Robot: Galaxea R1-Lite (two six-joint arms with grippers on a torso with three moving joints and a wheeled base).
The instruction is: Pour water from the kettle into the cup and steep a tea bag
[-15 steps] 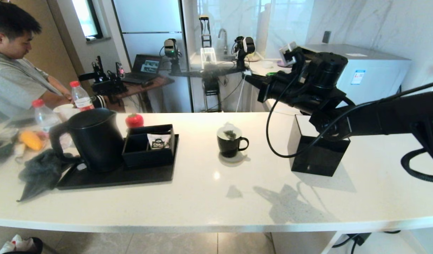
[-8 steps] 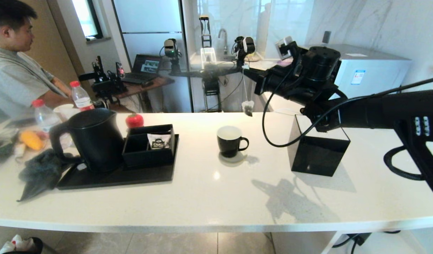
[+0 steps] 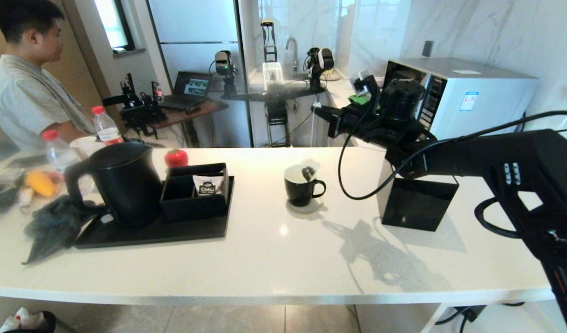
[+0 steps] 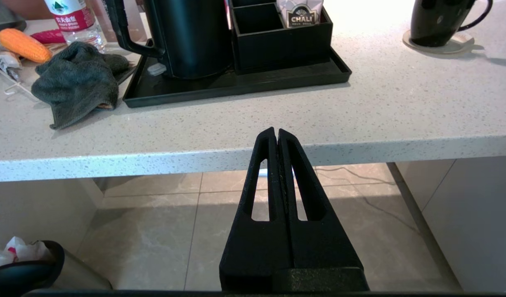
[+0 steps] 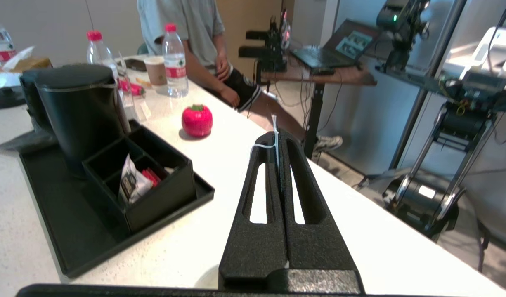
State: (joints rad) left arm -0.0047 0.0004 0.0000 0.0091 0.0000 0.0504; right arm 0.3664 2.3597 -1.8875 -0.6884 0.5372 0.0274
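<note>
The black kettle (image 3: 121, 180) stands on a black tray (image 3: 149, 233) at the counter's left, also seen as the kettle (image 4: 191, 37) in the left wrist view and the kettle (image 5: 77, 111) in the right wrist view. The black cup (image 3: 302, 187) sits mid-counter on a coaster. My right gripper (image 3: 317, 109) hovers above the cup and a little behind it, shut on the white string (image 5: 275, 142). The tea bag (image 3: 307, 172) dangles at the cup's mouth, partly inside. My left gripper (image 4: 276, 131) is shut and empty, parked just off the counter's front edge.
A black tissue box (image 3: 415, 194) stands right of the cup, under my right arm. An organiser with a CHALI sachet (image 3: 207, 185) shares the tray. A grey cloth (image 3: 52, 226), bottles (image 3: 105, 127), a red strawberry-shaped object (image 3: 175, 157) and a person (image 3: 24, 88) are at the left.
The tea bag lay in the cup, was lifted clear above and behind it, and now hangs back down at the cup's mouth. My right arm swung with it.
</note>
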